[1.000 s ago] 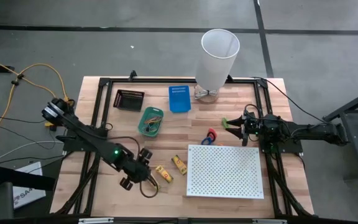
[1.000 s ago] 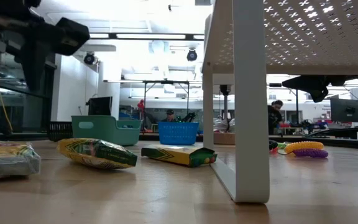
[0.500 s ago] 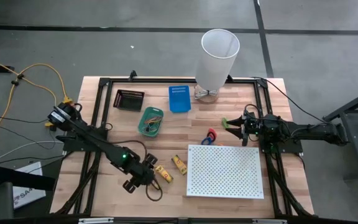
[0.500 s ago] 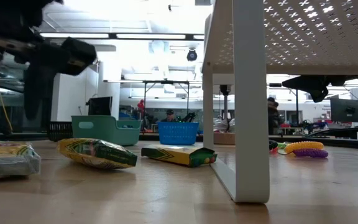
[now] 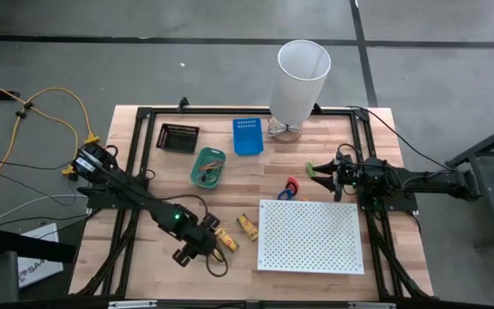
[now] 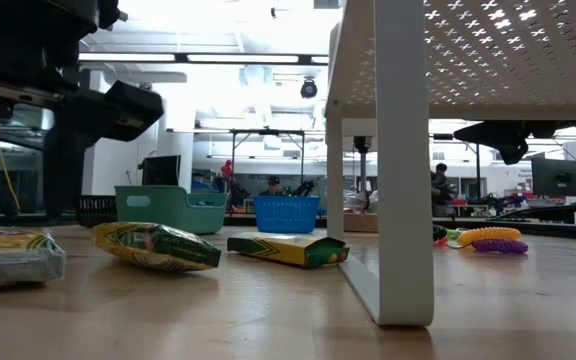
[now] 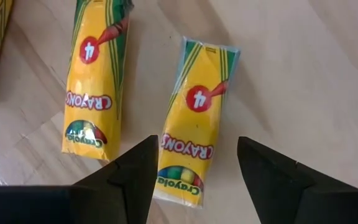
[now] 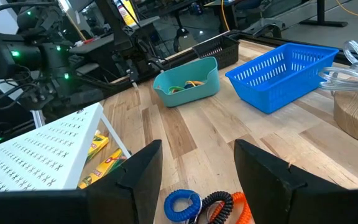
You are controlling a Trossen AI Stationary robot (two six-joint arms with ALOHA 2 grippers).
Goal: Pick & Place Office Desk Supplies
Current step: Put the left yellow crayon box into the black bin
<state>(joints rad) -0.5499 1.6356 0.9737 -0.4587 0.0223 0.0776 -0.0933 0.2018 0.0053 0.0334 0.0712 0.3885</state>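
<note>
A wooden worktop [image 5: 161,180] carries a white perforated board [image 5: 310,236] at its front right and a tall white bin [image 5: 300,75] at the back edge. Behind the board stand a teal tray [image 5: 207,166] with rubber-band loops [image 8: 188,84] inside, a blue basket [image 5: 247,135] and a black tray [image 5: 177,136]. The left gripper [image 7: 194,171] hangs low over the front left of the worktop, jaws spread wide, one yellow crayon pack [image 7: 196,118] lying flat between them and untouched. A second crayon pack [image 7: 96,74] lies just beside it. The right gripper [image 5: 326,174] waits at the right side, jaws released, with coiled red and blue loops [image 8: 206,206] on the wood just before it.
</note>
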